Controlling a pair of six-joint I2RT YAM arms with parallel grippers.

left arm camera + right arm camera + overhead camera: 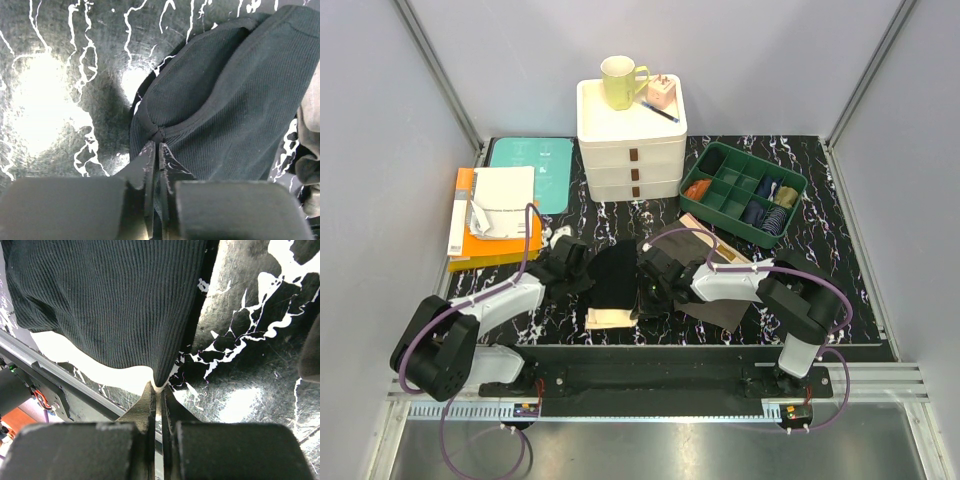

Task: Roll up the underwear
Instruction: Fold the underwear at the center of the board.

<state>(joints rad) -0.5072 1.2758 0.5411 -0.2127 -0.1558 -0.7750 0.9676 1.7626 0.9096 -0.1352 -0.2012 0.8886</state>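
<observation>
The black underwear (615, 278) lies on the marble-patterned table between both arms, its beige waistband (610, 318) toward the near edge. My left gripper (576, 268) sits at its left side; in the left wrist view the gripper (156, 146) is shut on a seamed edge of the black underwear (220, 110). My right gripper (651, 276) is at the cloth's right side, and in the right wrist view the gripper (159, 389) is shut on the waistband corner of the black underwear (110, 300). The olive-brown underwear (718, 308) lies partly under the right arm.
A white drawer unit (632, 150) with a yellow-green mug (620, 82) stands at the back. A green divided tray (742, 192) with sock bundles is at the back right. Books and papers (495, 215) lie at the left. The table's near edge runs just in front of the waistband.
</observation>
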